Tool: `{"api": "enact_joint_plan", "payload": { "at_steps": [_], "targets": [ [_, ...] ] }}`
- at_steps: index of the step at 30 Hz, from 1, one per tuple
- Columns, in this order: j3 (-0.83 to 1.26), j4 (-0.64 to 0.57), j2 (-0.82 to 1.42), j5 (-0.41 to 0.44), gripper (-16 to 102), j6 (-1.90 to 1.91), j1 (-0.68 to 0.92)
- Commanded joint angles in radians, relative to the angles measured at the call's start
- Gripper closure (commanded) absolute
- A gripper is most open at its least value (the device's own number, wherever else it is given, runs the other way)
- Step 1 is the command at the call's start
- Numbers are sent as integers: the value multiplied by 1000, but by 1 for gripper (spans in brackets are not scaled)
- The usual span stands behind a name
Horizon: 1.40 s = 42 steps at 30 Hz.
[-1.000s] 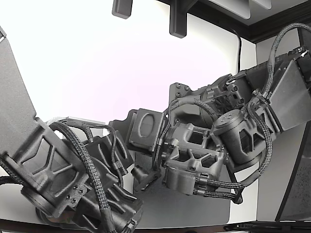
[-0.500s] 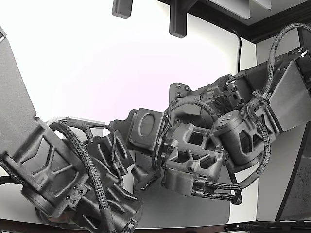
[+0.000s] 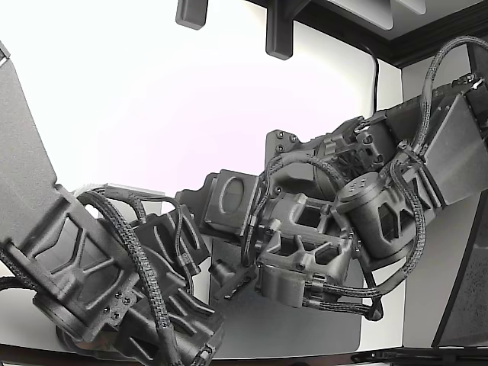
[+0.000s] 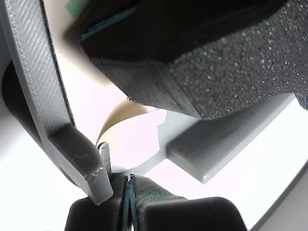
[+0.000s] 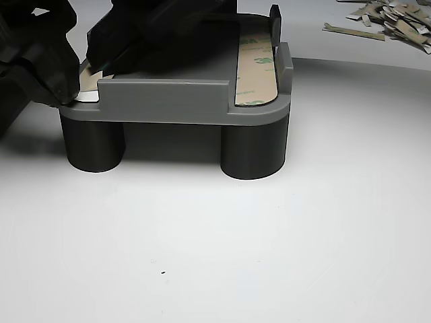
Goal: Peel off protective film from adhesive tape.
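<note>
A tan strip of protective film (image 4: pixel 120 118) curls up off the grey fixture (image 5: pixel 168 101) at the other view's left end, its lifted end (image 5: pixel 86 79) lying just beside the black gripper (image 5: pixel 64 94). In the wrist view the film arcs down toward the gripper's pads (image 4: pixel 130 192), which are pressed together with only a thin teal seam between them; whether the film's tip is caught in that seam cannot be told. A second strip of adhesive tape (image 5: pixel 256 67) lies flat along the fixture's right side in the other view, its printed liner on. The fixture stands on dark round legs (image 5: pixel 254 147) on a white table (image 5: pixel 236 249). A heap of peeled liners (image 5: pixel 394 20) lies far right. In the exterior view, two black arms (image 3: pixel 305 229) crowd the scene.
</note>
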Motion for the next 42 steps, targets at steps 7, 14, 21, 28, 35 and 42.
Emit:
{"api": "enact_joint_plan", "payload": {
  "at_steps": [7, 14, 21, 28, 35, 42],
  "targets": [
    [-92, 110, 43, 12, 97, -9, -12],
    [-169, 282, 141, 9, 84, 3, -83],
    [-239, 408, 276, -17, -14, 181, -227],
    [-276, 362, 489, -245, -11, 342, -445],
    [-104, 164, 664, -578, 6, 669, -649],
    [60, 158, 808, -693, -14, 864, -776]
  ]
}}
